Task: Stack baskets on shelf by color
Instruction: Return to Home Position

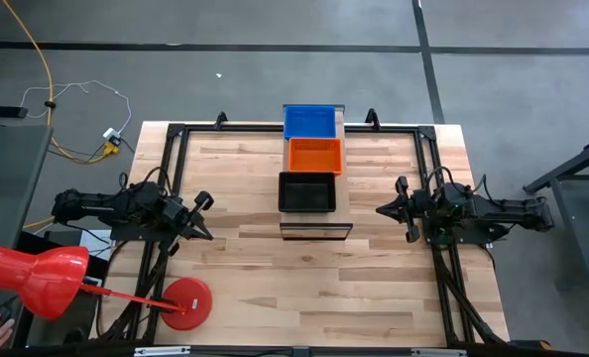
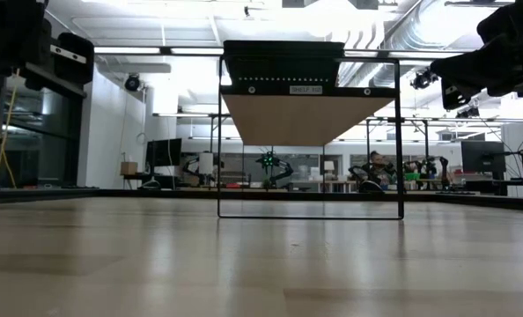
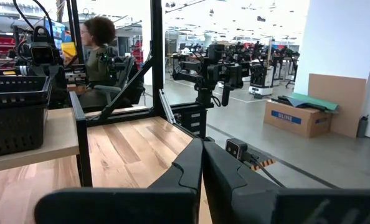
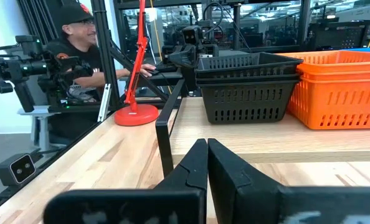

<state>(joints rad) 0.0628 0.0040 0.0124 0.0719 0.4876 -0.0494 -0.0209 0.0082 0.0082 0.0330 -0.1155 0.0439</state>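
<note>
On the shelf [image 1: 345,193] in the middle of the table, the baskets stand grouped by colour: blue baskets [image 1: 309,121] at the far end, orange baskets [image 1: 315,156] between, and black baskets [image 1: 306,191] at the near end. I judge the sorting is complete. The left gripper [image 3: 202,144] and right gripper [image 4: 207,144] sit at the table's two sides, well apart from the shelf. Each has its fingers pressed together on nothing, probably because no basket is left to carry.

We are in a robotics lab: more arm rigs [image 3: 213,68] stand in rows across an open hall. Bare ducts [image 2: 402,26] run overhead, and a person [image 4: 79,56] sits at a workstation.
</note>
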